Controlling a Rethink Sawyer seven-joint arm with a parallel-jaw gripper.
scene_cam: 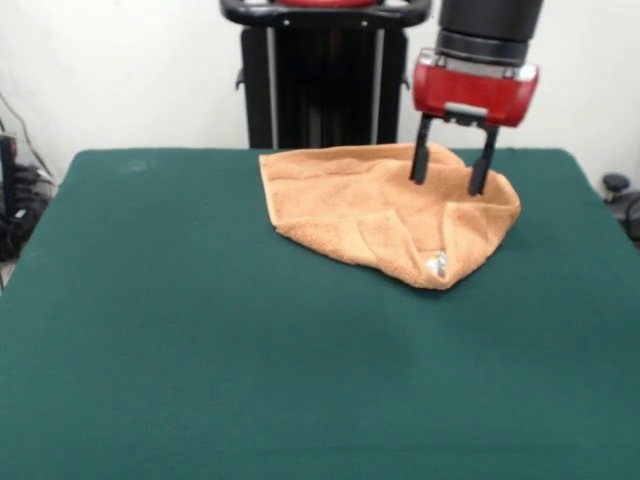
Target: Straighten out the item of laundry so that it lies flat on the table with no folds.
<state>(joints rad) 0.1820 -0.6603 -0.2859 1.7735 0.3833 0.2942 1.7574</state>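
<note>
The light-orange terry towel (380,212) lies crumpled and folded over itself at the far right part of the green table (200,330). A small white label (437,264) shows at its near corner. My gripper (449,182) hangs down from the red wrist over the towel's right part. Its two black fingers (420,165) stand apart, open, with their tips well above the cloth. Nothing is held between them.
The robot's black pedestal (325,85) stands just behind the table's far edge. Cables and dark equipment (15,200) sit off the table's left side. A dark object (622,195) sits off the right side.
</note>
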